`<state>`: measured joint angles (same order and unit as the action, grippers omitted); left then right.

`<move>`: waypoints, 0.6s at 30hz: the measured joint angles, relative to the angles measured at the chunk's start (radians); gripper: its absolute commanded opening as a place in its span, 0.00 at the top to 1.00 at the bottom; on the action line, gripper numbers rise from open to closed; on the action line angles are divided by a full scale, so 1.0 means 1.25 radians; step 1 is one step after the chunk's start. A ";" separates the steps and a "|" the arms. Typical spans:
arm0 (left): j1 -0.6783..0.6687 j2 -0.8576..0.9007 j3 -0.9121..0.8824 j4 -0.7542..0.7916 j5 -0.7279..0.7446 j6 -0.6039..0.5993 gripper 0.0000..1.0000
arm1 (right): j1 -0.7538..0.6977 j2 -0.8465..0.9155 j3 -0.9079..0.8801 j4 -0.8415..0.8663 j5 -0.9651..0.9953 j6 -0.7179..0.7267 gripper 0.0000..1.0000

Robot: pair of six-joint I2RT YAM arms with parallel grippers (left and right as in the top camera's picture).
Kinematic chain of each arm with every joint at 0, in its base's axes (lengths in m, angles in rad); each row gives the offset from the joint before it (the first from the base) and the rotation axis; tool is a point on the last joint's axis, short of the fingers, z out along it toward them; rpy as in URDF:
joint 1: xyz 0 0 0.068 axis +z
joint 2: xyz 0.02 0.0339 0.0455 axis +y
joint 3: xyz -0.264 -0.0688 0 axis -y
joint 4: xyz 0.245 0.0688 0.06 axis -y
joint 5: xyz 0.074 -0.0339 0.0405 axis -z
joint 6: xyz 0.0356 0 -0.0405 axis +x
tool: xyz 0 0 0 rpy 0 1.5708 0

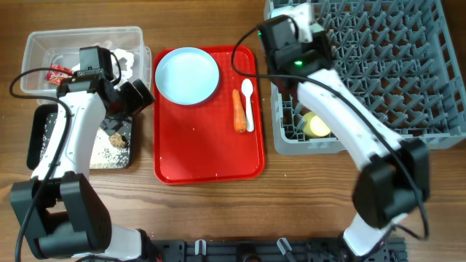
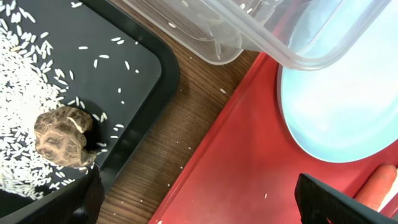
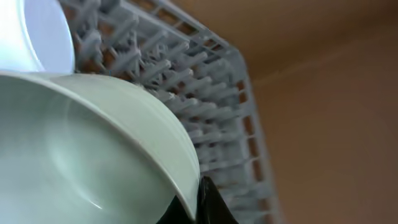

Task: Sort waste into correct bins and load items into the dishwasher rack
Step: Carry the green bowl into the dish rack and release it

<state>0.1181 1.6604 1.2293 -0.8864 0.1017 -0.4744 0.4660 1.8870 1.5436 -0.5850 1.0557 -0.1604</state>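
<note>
My left gripper is open and empty, low over the gap between the black tray and the red serving tray. The black tray holds rice grains and the brown scrap. The clear tub holds the red wrapper and tissue. The blue plate, carrot and spoon lie on the red tray. My right gripper is shut on the rim of a pale bowl over the rack. A second bowl stands behind it.
The yellow cup lies in the rack's near left corner. The red serving tray sits between the bins and the rack. A few rice grains lie on the wood between the black tray and the red tray.
</note>
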 measured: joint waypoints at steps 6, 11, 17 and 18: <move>0.000 0.000 0.000 0.000 0.000 0.000 0.00 | 0.000 0.087 0.000 0.051 0.102 -0.166 0.96; 0.000 0.000 0.000 0.000 0.000 0.000 0.00 | 0.000 0.091 0.000 0.100 0.126 -0.207 0.96; 0.000 0.000 0.000 0.000 0.000 0.000 0.00 | -0.002 0.100 0.000 0.164 0.126 -0.247 0.96; 0.000 0.000 0.000 0.000 0.000 0.000 0.00 | -0.002 0.100 0.000 0.164 0.125 -0.251 0.96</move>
<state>0.1181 1.6604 1.2293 -0.8860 0.1017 -0.4740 0.4633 2.0125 1.5436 -0.3794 1.2125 -0.4740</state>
